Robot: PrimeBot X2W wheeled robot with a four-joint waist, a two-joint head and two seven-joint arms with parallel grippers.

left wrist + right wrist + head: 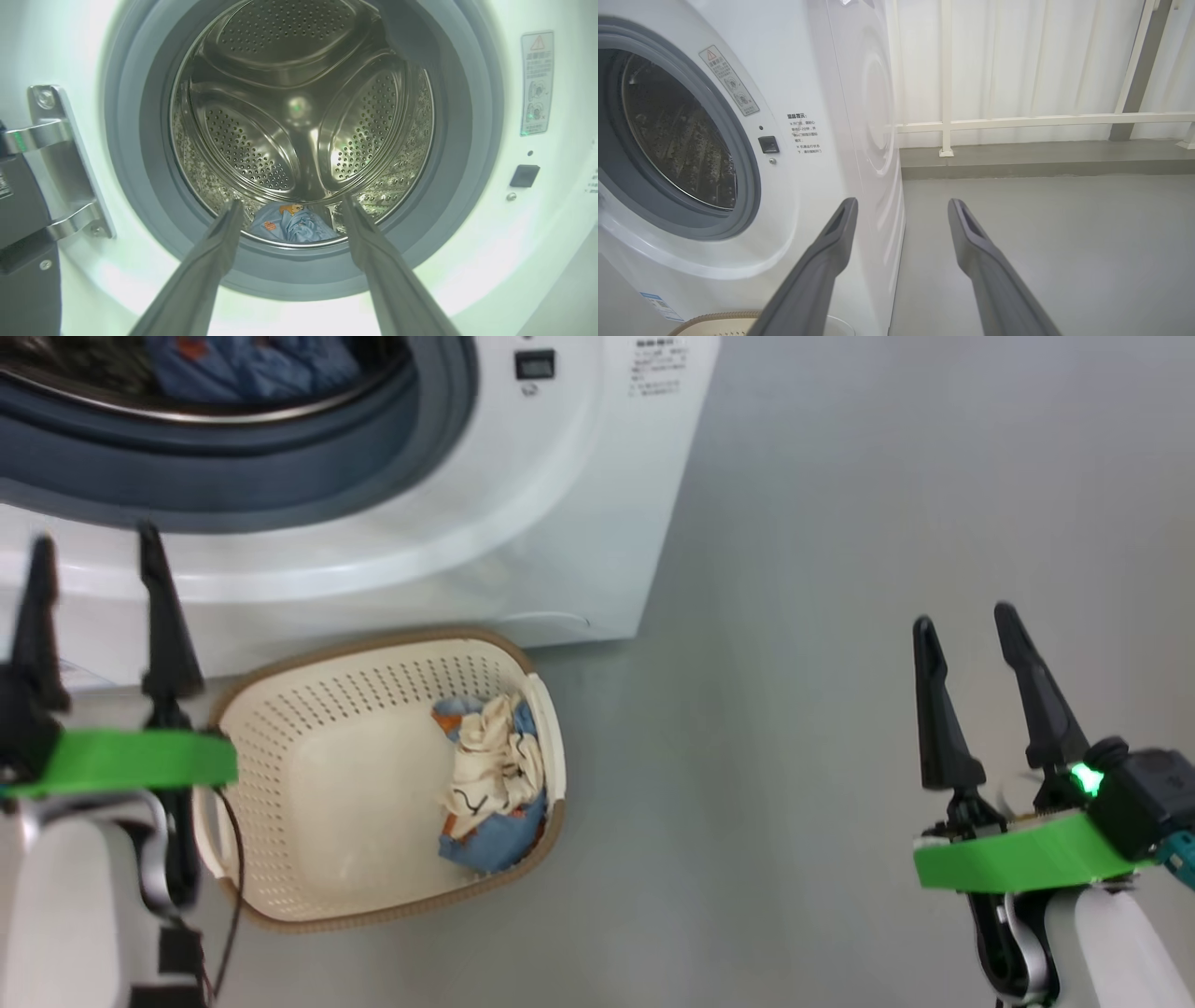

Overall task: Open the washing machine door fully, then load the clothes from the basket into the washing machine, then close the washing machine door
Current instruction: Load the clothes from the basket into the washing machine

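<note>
A white railing [1041,120] runs along the far side of the room. Its upright post [945,79] stands on a low grey kerb [1041,161] directly beneath the railing. Behind the railing hangs a pale pleated sheet [1017,60], perhaps a curtain, though it is too washed out to be sure. It glows bright and even. A grey-brown column [1139,70] rises at the railing's right end. In front of the railing, below the kerb, lies a smooth matte grey floor [1041,252], softly lit and faintly mottled.
</note>
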